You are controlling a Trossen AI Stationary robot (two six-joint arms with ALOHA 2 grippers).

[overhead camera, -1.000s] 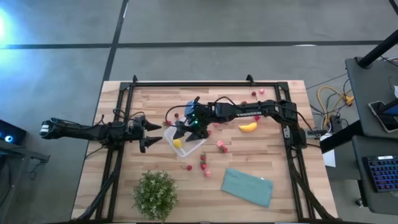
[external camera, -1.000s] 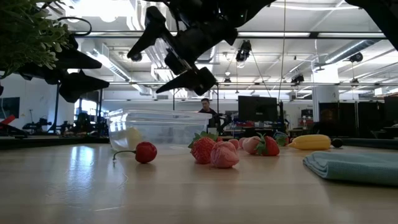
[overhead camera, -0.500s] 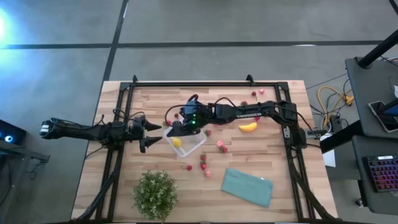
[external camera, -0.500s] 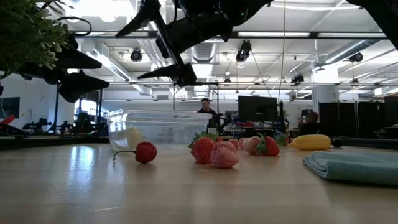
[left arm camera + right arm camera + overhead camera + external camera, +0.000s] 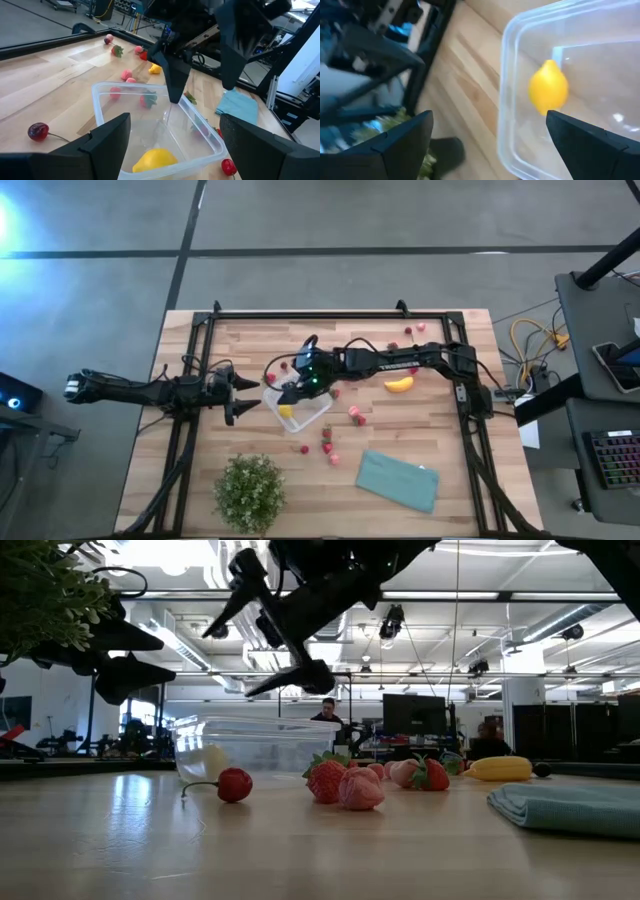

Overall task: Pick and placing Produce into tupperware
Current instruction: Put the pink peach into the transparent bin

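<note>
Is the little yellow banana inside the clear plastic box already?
No, the small yellow banana lies on the wooden table, apart from the clear square plastic container, which holds only a round yellow fruit.

A green leafy potted plant (image 5: 249,492) stands near the front edge of the wooden desk (image 5: 250,340), toward its left side. A folded teal cloth (image 5: 398,479) lies flat to the right of the plant, well apart from it. In the low view the plant's leaves (image 5: 45,595) fill the upper left corner and the cloth (image 5: 565,808) lies at the right. A person (image 5: 327,712) shows far back in the room, by dark monitors (image 5: 412,715).
</note>
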